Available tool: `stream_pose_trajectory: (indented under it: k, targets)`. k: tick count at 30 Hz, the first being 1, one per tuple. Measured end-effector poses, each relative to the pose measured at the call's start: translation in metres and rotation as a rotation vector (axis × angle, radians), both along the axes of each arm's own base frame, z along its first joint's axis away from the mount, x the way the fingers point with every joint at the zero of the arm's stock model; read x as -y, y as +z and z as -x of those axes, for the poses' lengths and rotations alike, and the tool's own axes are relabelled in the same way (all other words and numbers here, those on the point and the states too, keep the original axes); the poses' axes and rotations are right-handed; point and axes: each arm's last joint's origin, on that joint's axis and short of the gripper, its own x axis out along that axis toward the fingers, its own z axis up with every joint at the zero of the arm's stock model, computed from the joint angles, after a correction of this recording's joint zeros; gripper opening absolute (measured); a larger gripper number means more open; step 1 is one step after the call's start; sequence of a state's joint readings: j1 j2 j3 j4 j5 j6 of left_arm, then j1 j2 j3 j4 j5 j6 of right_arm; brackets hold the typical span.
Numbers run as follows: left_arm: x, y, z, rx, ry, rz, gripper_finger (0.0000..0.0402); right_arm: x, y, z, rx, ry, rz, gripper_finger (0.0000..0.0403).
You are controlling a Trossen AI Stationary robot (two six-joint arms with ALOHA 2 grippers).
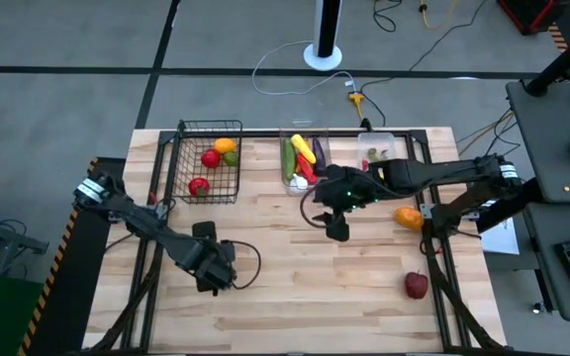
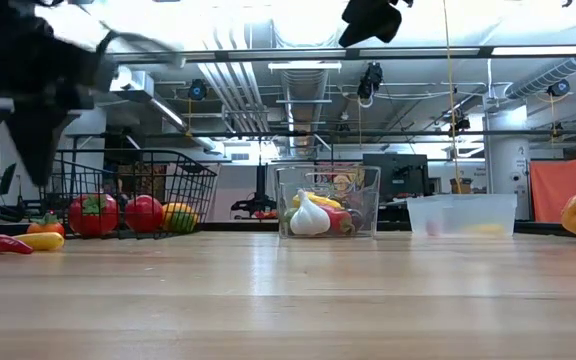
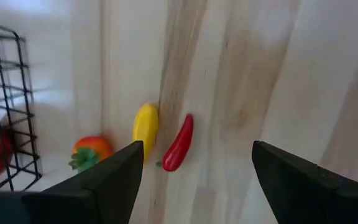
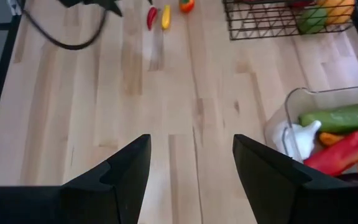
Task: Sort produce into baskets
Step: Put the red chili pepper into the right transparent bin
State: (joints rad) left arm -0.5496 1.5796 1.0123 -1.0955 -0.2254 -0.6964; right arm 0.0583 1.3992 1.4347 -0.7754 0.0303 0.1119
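Nearest the table's front, the left gripper point(image 1: 211, 279) hangs over bare wood, fingers spread and holding nothing; a slim red chili pepper point(image 3: 179, 142), a small yellow pepper point(image 3: 145, 124) and an orange tomato-like fruit point(image 3: 91, 151) lie just beyond it. Farther right rest a red apple point(image 1: 417, 285) and an orange bell pepper point(image 1: 409, 217). At mid-table, the right gripper point(image 1: 336, 229) hovers with fingers apart, empty. Along the far edge stand a black wire-mesh basket point(image 1: 182, 163), a tall clear plastic bin point(image 1: 287, 183) and a shallow clear plastic bin point(image 1: 388, 141), each holding produce.
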Motion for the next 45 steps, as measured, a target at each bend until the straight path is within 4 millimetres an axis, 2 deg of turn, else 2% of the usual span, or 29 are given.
stream_pose_trajectory:
  k: [5, 17, 24, 28, 38, 40, 45]
  targets:
    - [-0.004, -0.016, 0.007, -0.046, 0.002, -0.022, 0.028, -0.001, -0.001, 0.0, -0.005, 0.006, 0.004, 0.0219]
    - [-0.017, -0.049, 0.026, -0.029, 0.009, -0.052, 0.028, -0.001, -0.001, 0.0, -0.007, 0.005, 0.007, 0.0219]
    - [-0.018, -0.056, 0.028, -0.005, 0.016, -0.04, 0.0269, -0.001, -0.001, 0.0, -0.009, 0.003, 0.001, 0.0219]
    - [-0.017, -0.056, 0.027, 0.0, 0.018, -0.033, 0.0221, -0.001, -0.002, 0.0, -0.01, 0.003, 0.001, 0.0219]
    - [-0.016, -0.056, 0.025, 0.009, 0.022, -0.024, 0.0025, -0.001, -0.014, 0.001, -0.051, -0.002, -0.003, 0.0219]
    - [-0.015, -0.054, 0.023, 0.018, 0.02, -0.023, 0.0011, -0.001, -0.018, 0.002, -0.063, -0.011, -0.009, 0.0219]
    - [-0.011, -0.045, 0.016, 0.079, -0.005, -0.032, 0.0022, -0.001, -0.027, 0.002, -0.086, -0.016, -0.013, 0.0219]
